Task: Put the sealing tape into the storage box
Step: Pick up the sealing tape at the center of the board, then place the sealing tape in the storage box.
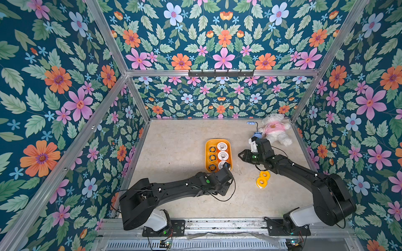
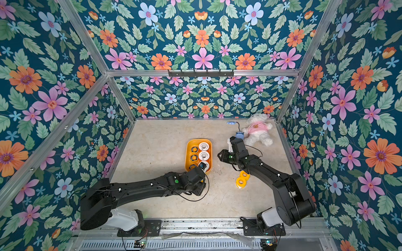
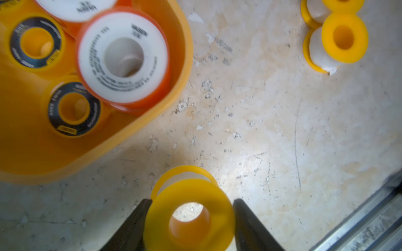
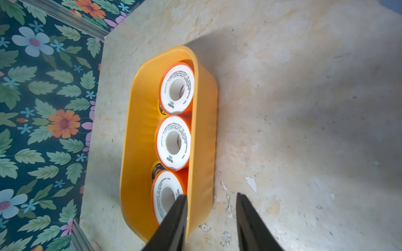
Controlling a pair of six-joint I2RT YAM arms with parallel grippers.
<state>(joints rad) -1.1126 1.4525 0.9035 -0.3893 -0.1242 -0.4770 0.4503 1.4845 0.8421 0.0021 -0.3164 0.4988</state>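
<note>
Left wrist view shows the left fingers [image 3: 134, 223] closed on one yellow roll [image 3: 189, 191] of sealing tape, with one black finger touching each side of it. This roll is just outside the storage box [image 3: 174, 91], near a rounded corner of it, and the counter [image 3: 261, 130] is below it. I cannot tell if the roll touches the counter. In both top views the left wrist covers these fingers, at about 5 o'clock of the box.

Inside the box, three black-and-yellow rings [image 1: 212, 158] lie in the row on the 9 o'clock side. Three white rolls [image 1: 223, 155] with orange rims lie in the row on the 3 o'clock side.

Two more yellow rolls [image 3: 361, 41] lie on the counter at about 4 o'clock from the box. They touch each other and are apart from the box.

The right fingers [image 4: 174, 217] stand a little apart with nothing between them, at 3 o'clock from the box, near its long wall.

A white teddy bear [image 1: 275, 130] lies at 2 o'clock from the box, with a small blue gadget [image 1: 257, 135] just beside it.
</note>
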